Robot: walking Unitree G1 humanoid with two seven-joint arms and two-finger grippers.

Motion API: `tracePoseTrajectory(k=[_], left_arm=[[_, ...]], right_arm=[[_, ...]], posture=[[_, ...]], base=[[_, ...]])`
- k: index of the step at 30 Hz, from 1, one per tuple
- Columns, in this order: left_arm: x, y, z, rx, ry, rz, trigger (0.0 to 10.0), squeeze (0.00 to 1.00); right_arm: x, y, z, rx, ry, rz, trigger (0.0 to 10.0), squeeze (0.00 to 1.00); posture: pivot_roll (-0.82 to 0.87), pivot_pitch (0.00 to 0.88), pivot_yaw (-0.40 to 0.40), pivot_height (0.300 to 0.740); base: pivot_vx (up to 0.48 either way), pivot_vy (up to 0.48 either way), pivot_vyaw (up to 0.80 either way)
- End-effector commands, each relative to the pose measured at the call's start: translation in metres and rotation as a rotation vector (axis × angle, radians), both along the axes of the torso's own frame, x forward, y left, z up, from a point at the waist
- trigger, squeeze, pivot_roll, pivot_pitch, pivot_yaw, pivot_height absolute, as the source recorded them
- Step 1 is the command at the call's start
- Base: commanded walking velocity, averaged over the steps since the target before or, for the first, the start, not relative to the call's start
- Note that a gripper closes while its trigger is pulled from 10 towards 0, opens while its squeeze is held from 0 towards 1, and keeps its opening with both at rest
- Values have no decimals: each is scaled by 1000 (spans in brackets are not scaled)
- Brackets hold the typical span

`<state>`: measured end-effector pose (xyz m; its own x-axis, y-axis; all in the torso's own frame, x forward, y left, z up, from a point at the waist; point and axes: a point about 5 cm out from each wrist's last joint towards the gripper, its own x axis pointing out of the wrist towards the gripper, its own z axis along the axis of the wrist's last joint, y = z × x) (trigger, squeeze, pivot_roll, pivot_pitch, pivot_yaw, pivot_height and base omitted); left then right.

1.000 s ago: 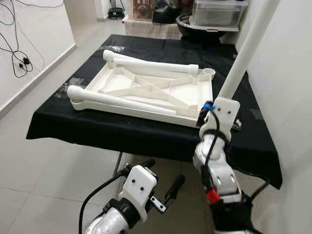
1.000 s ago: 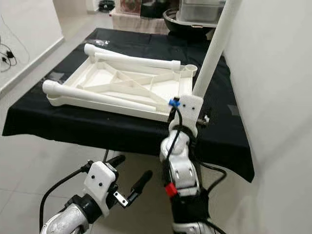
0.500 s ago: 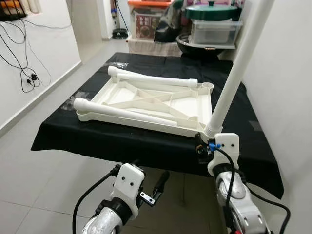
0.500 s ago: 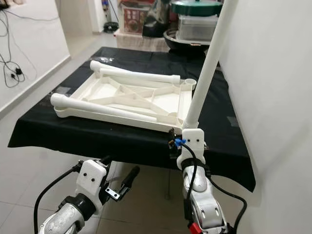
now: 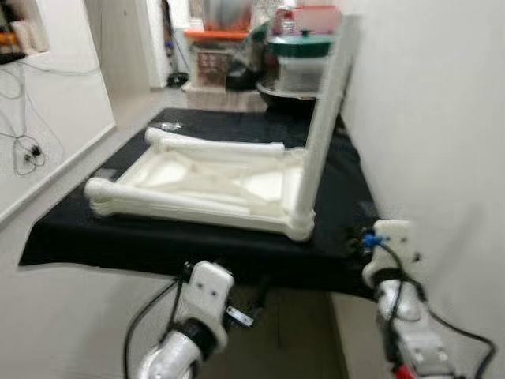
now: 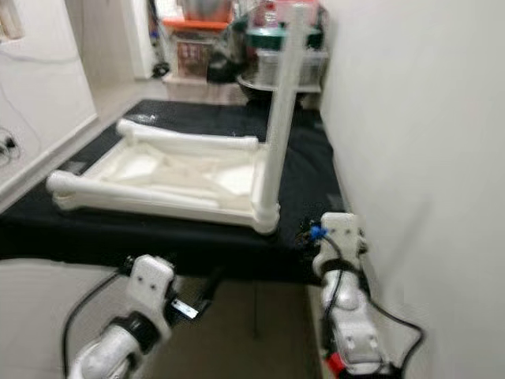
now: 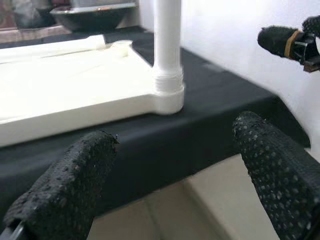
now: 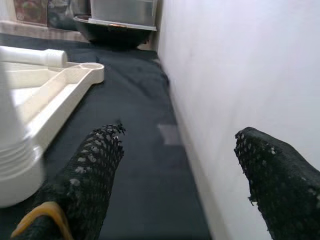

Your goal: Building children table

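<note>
While the leg stands at the tabletop's 4 o'clock corner on the desk, we keep the empty, wide-open right gripper and left gripper clear and choose the next leg.

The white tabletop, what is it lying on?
The upside-down tabletop lies on a black cloth that covers a table. The cloth hides the table's surface underneath.

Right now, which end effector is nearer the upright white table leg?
Right. The right end effector sits open at the table edge just beside the upright leg; the left end effector hovers open just in front of the black-clothed table's front edge.
</note>
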<state>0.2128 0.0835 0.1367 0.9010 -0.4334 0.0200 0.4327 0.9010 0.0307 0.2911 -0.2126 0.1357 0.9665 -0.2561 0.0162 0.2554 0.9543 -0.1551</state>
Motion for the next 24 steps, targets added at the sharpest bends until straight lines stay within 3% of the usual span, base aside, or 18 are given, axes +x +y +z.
tracePoseTrajectory(k=[1, 11, 17, 18, 23, 24], left_arm=[[2, 6, -4, 5, 16, 31, 10000, 0], [2, 6, -4, -28, 32, 46, 10000, 0], [2, 5, -4, -31, 30, 45, 10000, 0], [1, 5, -4, -33, 31, 47, 10000, 0], [1, 5, -4, -35, 31, 46, 10000, 0], [0, 5, -3, -36, 32, 44, 10000, 0]], right_arm=[[6, 9, 3, 5, -13, 30, 10000, 0], [15, 15, 9, 59, -37, 123, 10000, 0], [28, 2, 11, 107, -36, 157, 10000, 0], [36, -6, 13, 116, -22, 212, 10000, 0], [40, -8, 13, 150, -9, 256, 10000, 0], [44, -10, 16, 159, -4, 334, 10000, 1000]], posture=[[45, 27, -43, 740], [44, 39, -53, 740], [45, 46, -56, 740], [48, 50, -58, 740], [48, 54, -57, 740], [48, 61, -60, 740]], base=[[0, 0, 0], [0, 0, 0], [0, 0, 0], [0, 0, 0], [0, 0, 0], [0, 0, 0]])
